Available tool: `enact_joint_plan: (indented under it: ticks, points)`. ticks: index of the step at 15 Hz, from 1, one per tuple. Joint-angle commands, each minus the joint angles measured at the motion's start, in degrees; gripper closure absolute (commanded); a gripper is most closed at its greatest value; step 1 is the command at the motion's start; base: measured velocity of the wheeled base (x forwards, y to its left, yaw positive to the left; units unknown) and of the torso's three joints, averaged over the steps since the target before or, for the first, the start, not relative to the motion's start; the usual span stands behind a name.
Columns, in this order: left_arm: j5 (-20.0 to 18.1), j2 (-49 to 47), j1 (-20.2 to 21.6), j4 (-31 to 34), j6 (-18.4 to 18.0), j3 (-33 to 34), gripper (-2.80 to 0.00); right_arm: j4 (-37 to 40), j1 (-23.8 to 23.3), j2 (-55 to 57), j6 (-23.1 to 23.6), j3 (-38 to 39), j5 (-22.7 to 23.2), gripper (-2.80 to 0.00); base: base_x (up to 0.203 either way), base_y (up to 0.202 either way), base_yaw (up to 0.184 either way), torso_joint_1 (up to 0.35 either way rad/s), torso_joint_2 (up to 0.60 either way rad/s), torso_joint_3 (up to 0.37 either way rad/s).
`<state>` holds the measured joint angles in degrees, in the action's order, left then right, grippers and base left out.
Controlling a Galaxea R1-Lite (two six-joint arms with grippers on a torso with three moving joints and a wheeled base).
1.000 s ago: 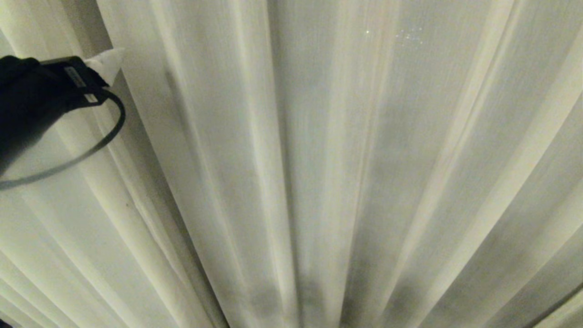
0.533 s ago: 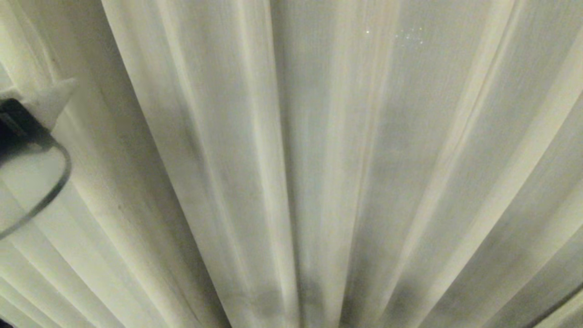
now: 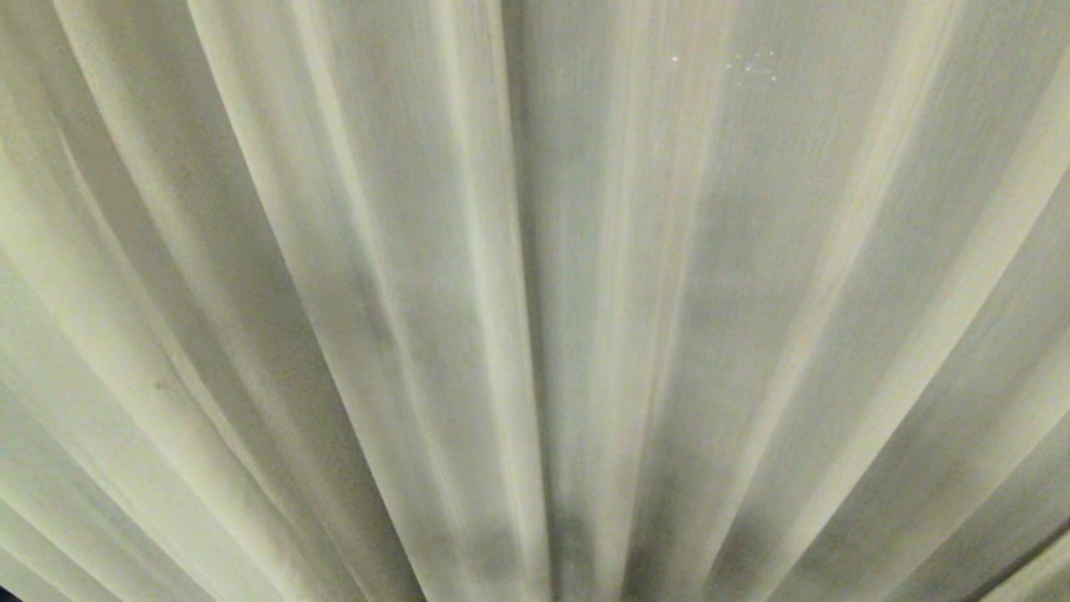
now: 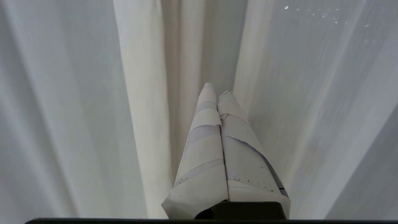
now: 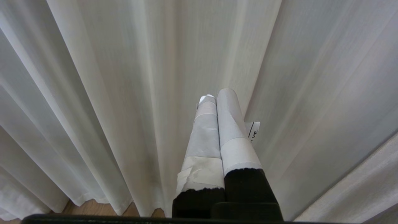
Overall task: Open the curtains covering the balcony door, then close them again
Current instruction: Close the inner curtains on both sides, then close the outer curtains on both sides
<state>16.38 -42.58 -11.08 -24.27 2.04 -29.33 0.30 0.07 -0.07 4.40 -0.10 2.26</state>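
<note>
The cream-white, slightly sheer pleated fabric curtains (image 3: 535, 301) hang drawn across the whole head view, their long vertical folds fanning outward, and neither arm shows there. In the left wrist view the left end effector (image 4: 216, 88), its fingers wrapped in white tape, has its two fingers pressed flat together with nothing between them, tips just before a fold of the curtains. In the right wrist view the right end effector (image 5: 216, 95), also tape-wrapped, is likewise closed on nothing, pointing at the curtains above a strip of brown wooden floor (image 5: 93, 207).
</note>
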Motion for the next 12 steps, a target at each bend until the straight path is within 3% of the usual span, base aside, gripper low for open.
enact_joint_plan:
  ticks: [1, 4, 6, 8, 10, 12]
  points:
    - [0.6, 9.0, 0.0, 6.7, 0.1, 0.8, 0.0, 0.0, 0.0, 0.1, 0.1, 0.0, 0.0, 0.0, 0.0, 0.0, 0.0, 0.0, 0.0, 0.0]
    - [0.5, 16.8, 0.4, 14.4, 0.0, 4.2, 0.0, 0.0, 0.0, 0.1, 0.1, 0.0, 0.0, 0.0, 0.0, 0.0, 0.0, 0.0, 0.0, 0.0]
    - [-1.0, 22.5, 4.0, 16.5, 0.0, 8.3, 0.0, 0.0, 0.0, 0.1, 0.0, 0.0, 0.0, 0.0, 0.0, 0.0, 0.0, 0.0, 0.0, 0.0]
    - [-5.9, 26.0, 9.5, 17.1, 0.2, 13.4, 0.0, 0.0, 0.0, 0.1, 0.1, 0.0, 0.0, 0.0, 0.0, 0.0, 0.0, 0.0, 0.0, 0.0]
    - [-13.9, 28.7, 12.6, 17.2, 0.3, 17.6, 0.0, 0.0, 0.0, 0.1, 0.1, 0.0, 0.0, 0.0, 0.0, 0.0, 0.0, 0.0, 0.0, 0.0]
    - [-18.7, 29.7, 12.9, 17.1, -0.4, 20.7, 0.0, 0.0, 0.0, 0.1, 0.1, 0.0, 0.0, 0.0, 0.0, 0.0, 0.0, 0.0, 0.0, 0.0]
